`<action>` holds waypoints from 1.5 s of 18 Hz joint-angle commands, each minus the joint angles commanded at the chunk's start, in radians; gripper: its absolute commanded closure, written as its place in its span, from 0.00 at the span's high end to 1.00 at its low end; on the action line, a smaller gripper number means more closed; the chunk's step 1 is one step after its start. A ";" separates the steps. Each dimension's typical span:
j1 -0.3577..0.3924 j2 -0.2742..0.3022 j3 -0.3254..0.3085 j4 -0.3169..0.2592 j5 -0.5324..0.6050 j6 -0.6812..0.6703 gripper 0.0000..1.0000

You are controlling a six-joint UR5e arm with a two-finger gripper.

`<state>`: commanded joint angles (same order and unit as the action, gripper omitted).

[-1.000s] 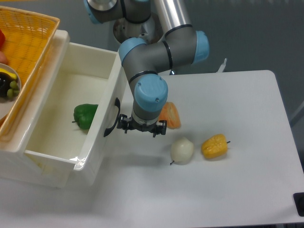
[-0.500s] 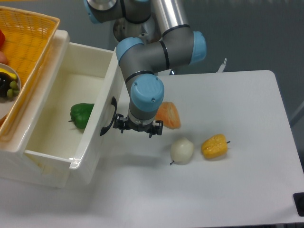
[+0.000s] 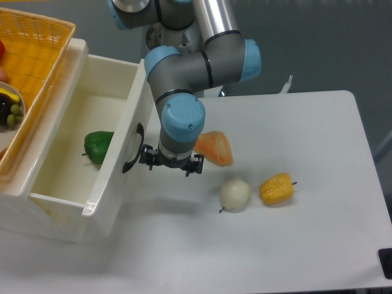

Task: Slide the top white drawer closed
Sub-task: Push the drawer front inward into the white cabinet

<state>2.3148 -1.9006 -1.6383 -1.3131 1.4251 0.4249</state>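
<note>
Drawer (image 3: 116, 177) sits further left in frame vs 1 s ago, front panel pushed in toward the cabinet. Handle (image 3: 131, 158) shifts left w/ it. Gripper (image 3: 169, 164) also moves left and slightly up, staying against the front. Green pepper (image 3: 97, 146) inside rides left w/ the drawer.

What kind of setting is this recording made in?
Most likely a robotics lab bench staged as a mock kitchen: a bare white table, toy-like vegetables such as a yellow pepper and a green pepper inside the top white drawer, and the gripper beside it.
</note>
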 joint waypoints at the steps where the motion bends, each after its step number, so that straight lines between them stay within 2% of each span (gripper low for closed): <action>1: 0.000 0.000 0.000 0.000 0.000 0.000 1.00; 16: -0.011 0.005 -0.003 -0.017 -0.035 0.006 1.00; 27: -0.048 0.029 -0.012 -0.023 -0.054 -0.003 1.00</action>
<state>2.2672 -1.8715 -1.6506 -1.3361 1.3714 0.4218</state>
